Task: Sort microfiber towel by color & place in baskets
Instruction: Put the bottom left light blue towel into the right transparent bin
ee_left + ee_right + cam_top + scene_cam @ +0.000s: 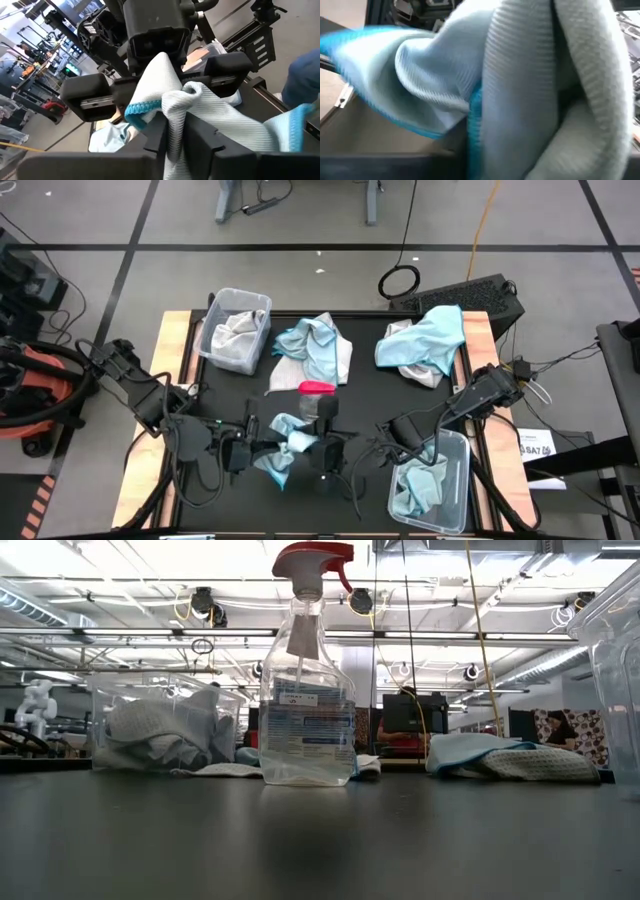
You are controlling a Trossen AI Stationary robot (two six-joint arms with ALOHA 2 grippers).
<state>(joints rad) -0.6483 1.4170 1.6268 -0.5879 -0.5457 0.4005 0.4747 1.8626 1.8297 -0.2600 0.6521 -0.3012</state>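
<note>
Both end effectors meet near the counter's front edge, at its middle. The left end effector (262, 450) is clamped on one light blue towel (285, 442) and the right end effector is closing on it, likely a handover toward the front-right basket (455, 480). The low view alone shows the spray bottle (307, 680) upright; the wrist views alone show the grip.

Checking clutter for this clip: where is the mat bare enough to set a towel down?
Bare mat lies between the centre towel pile and the right pile. Crowded: the near middle, where both grippers, left and right, meet on a towel beside the spray bottle.
</note>
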